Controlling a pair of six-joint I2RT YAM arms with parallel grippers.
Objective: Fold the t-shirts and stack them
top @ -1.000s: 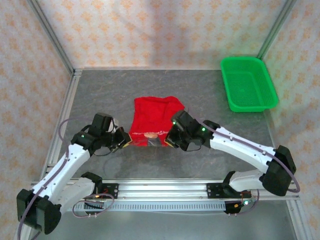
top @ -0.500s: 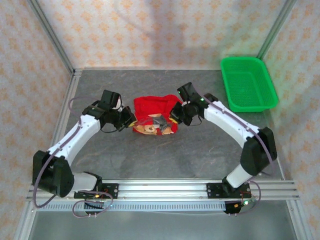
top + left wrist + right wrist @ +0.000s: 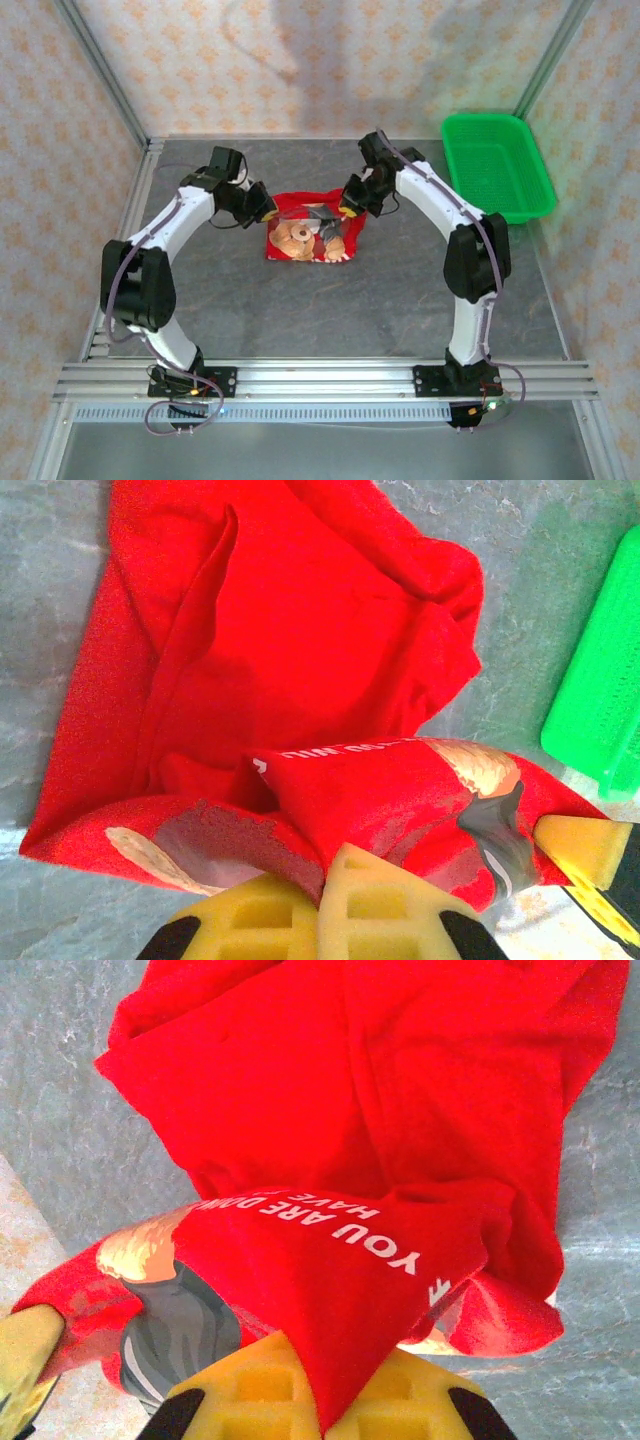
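T-shirt [image 3: 306,236] toward the table's [image 3: 420,300] far edge, front hem stretched crosswise between left gripper [image 3: 268,213] and right gripper [image 3: 347,207], both pinching cloth.

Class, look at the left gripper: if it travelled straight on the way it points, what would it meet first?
Most likely the red t-shirt it pinches: the left gripper points across its spread cloth.

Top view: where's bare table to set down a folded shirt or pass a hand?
Biggest bare patch: table between t-shirt and front rail. Smaller strip between t-shirt and back wall. Crowded: centre, left gripper and right gripper both pinching the t-shirt; tight gap between right arm and green basket.
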